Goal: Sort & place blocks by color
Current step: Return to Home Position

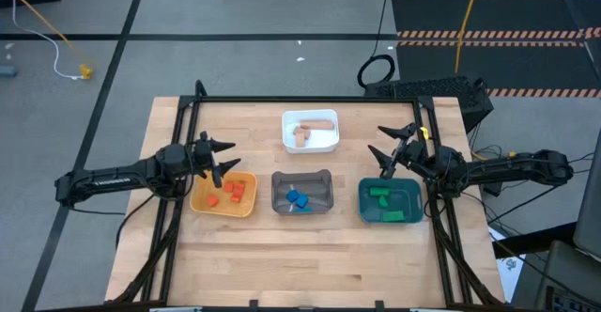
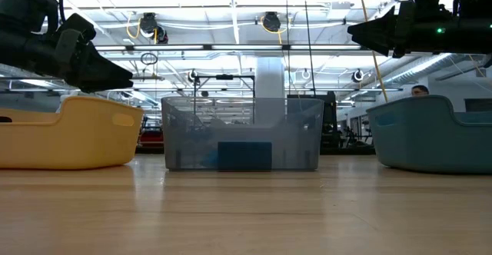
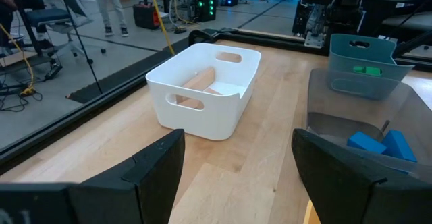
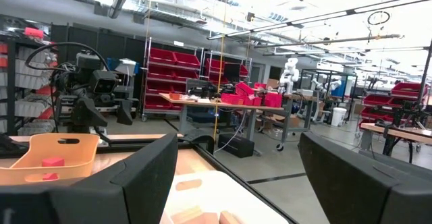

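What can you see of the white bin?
The white bin is a rounded rectangular tub that looks like smooth plastic, with an oval handle slot in each end wall. It stands upright on the wooden table, at the back middle, behind the grey bin and apart from it. Inside lie tan wooden blocks, one of them a cylinder. The left gripper and the right gripper are both clear of it.
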